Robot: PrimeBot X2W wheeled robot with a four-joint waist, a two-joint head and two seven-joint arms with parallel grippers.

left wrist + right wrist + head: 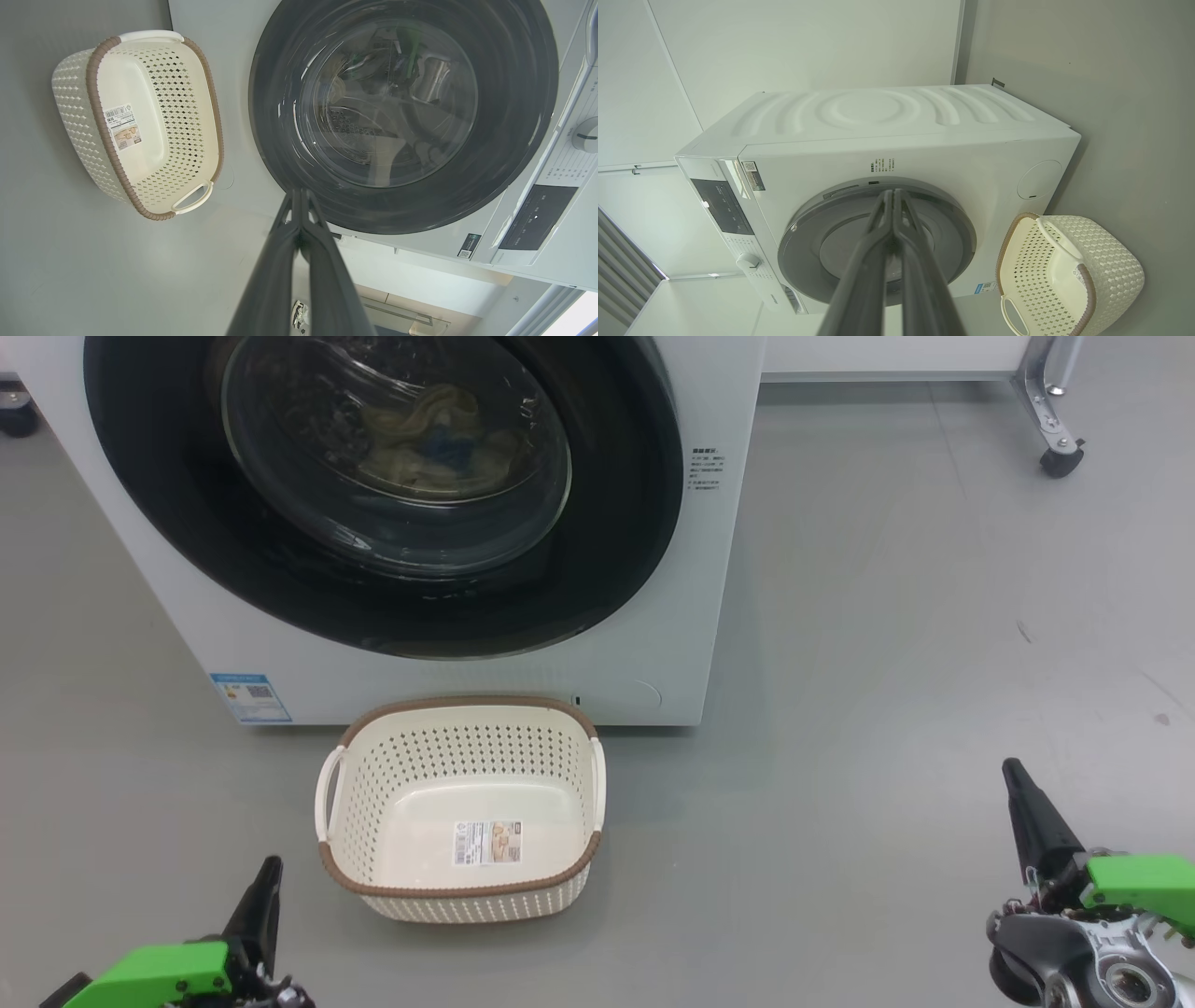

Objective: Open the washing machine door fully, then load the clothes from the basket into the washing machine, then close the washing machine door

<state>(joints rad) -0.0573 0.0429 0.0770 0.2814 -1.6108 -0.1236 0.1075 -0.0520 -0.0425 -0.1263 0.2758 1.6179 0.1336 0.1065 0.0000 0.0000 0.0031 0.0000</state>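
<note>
The white washing machine (709, 569) stands before me with its round black-rimmed door (187, 523) shut flat against the front. Through the glass I see pale yellow clothes (420, 429) with a blue patch lying in the drum. On the floor in front sits the cream basket (462, 887), holding just its label. My left gripper (271, 868) hangs low at the basket's left, fingers pressed together, shut on nothing. Off to the right, well clear of the machine, my right gripper (1013, 773) is shut too. Both wrist views show the door (514, 140) (803, 242) and the basket (74, 112) (1111, 270).
Grey floor spreads wide to the right of the machine. A metal frame leg on a black caster (1061, 457) stands at the far right back. The control panel with its knob (586, 135) lies along the machine's top front.
</note>
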